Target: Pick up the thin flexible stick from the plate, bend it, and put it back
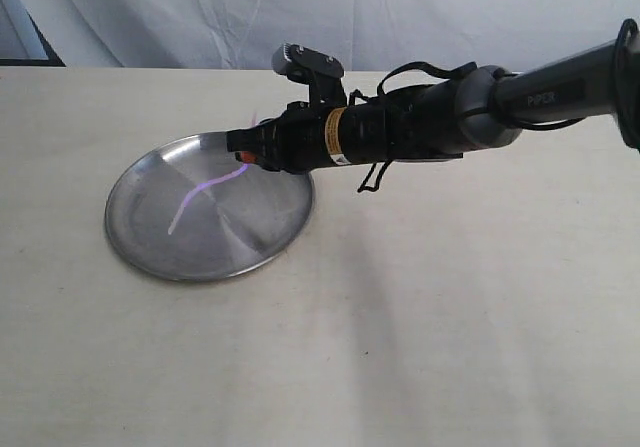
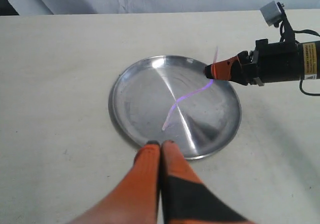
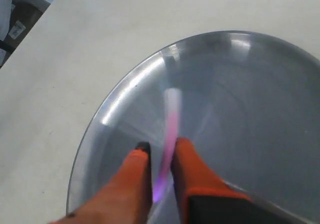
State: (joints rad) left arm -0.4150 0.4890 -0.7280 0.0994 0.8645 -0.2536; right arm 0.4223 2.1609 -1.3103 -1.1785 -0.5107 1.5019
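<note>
The shiny steel plate (image 1: 250,239) (image 2: 142,96) (image 3: 118,92) lies on the pale table. My right gripper (image 1: 238,154) (image 2: 209,72) (image 3: 163,145) hovers over the plate's far rim, slightly open around the thin pink-purple stick (image 1: 205,192) (image 2: 186,97) (image 3: 172,113). The stick curves down from the jaws, and its free end rests on the plate's middle. A short pale piece of it pokes up above the fingers in the left wrist view. My left gripper (image 2: 161,144) is shut and empty, high above the table. It does not show in the exterior view.
The right arm (image 1: 470,112) stretches in from the right, above the table. Bare pale tabletop (image 1: 420,317) surrounds the plate. A white cloth backdrop (image 1: 300,7) hangs behind the table's far edge.
</note>
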